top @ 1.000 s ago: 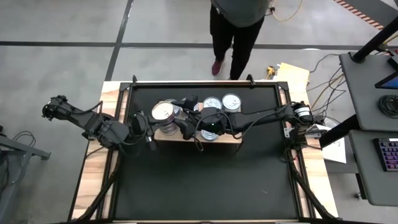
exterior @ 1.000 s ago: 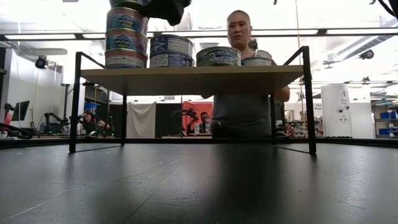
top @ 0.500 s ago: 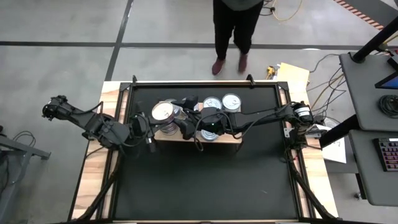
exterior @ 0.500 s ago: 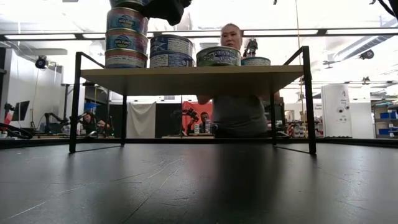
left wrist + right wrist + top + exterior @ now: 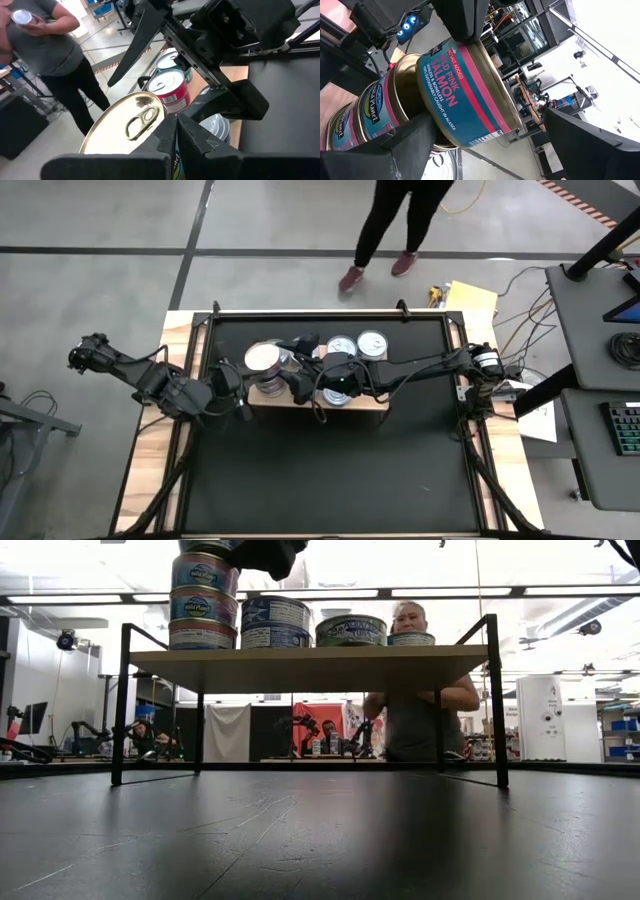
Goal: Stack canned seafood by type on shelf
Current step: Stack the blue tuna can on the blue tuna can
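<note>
Canned seafood [image 5: 262, 360]: seen piled high at the left end of the shelf [image 5: 300, 668], with a lower pile and single tins farther along the board. Judged the step in hand as seating the pink salmon can [image 5: 465, 95] on top of that tall pile. Needed for a clean finish: rim square and centred on the tin beneath, no sideways push, and a straight, level retreat, since so tall a pile looked easy to topple.

Right gripper [image 5: 298, 377]: stretched across the shelf from the right, wrist level, jaws spread wide about the top can, one finger against its side, the other clear of it, so no real clamp. Left gripper [image 5: 240, 398]: fingers pressed together, just beside the pile at the shelf's left end, forearm low over the table edge. Beyond the table: a person [image 5: 420, 710], standing.
</note>
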Controlling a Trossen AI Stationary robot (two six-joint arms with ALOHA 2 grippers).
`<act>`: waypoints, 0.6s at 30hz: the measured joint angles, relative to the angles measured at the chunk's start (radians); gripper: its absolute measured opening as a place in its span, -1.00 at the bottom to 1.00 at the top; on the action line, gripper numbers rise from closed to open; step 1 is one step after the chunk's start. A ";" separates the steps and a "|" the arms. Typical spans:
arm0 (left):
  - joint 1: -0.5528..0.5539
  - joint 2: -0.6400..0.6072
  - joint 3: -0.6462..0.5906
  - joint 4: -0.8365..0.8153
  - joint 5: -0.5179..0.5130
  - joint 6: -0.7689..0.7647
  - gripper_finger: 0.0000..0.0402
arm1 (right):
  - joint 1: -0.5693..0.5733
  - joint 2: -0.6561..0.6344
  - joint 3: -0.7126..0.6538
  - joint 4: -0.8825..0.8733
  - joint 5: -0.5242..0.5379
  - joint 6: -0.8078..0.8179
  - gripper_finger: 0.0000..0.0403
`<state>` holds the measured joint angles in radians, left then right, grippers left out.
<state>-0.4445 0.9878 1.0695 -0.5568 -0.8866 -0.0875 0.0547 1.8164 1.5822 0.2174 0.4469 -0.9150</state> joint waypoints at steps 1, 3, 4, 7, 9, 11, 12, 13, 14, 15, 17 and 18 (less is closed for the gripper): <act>0.000 0.000 0.000 0.000 -0.002 0.000 -1.00 | 0.000 0.000 0.000 0.000 0.000 0.000 0.76; 0.000 -0.001 0.000 0.000 -0.005 0.000 -1.00 | 0.000 0.000 0.000 0.000 0.000 0.007 0.76; 0.000 -0.001 0.000 0.000 -0.005 0.000 -1.00 | 0.000 0.000 0.000 -0.001 0.000 0.012 0.76; 0.000 -0.001 0.000 0.000 -0.006 0.000 -1.00 | 0.000 0.000 0.000 -0.001 0.000 0.022 0.76; 0.000 -0.001 0.000 0.000 -0.019 0.000 -1.00 | 0.000 0.000 0.000 -0.001 0.000 0.023 0.76; 0.000 -0.001 0.000 0.003 -0.037 0.000 -1.00 | 0.000 0.000 0.000 -0.001 0.000 0.025 0.76; 0.000 -0.001 0.000 0.004 -0.039 0.000 -1.00 | 0.000 0.000 0.000 -0.001 0.000 0.026 0.76; 0.000 -0.002 0.000 0.004 -0.039 0.000 -1.00 | 0.000 0.000 0.000 -0.001 0.000 0.026 0.76; 0.000 -0.002 0.000 0.004 -0.039 -0.001 -1.00 | 0.001 0.000 0.000 -0.001 0.000 0.026 0.76; 0.000 -0.002 0.000 0.003 -0.039 -0.001 -1.00 | 0.002 0.000 0.000 -0.001 0.000 0.026 0.76; 0.000 -0.002 0.000 0.003 -0.039 -0.004 -1.00 | 0.004 0.000 0.000 -0.001 0.000 0.026 0.76; 0.000 -0.002 0.000 0.003 -0.039 -0.004 -1.00 | 0.004 0.000 0.000 -0.001 0.000 0.026 0.76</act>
<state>-0.4446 0.9863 1.0695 -0.5533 -0.9257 -0.0914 0.0586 1.8164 1.5822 0.2169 0.4469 -0.8890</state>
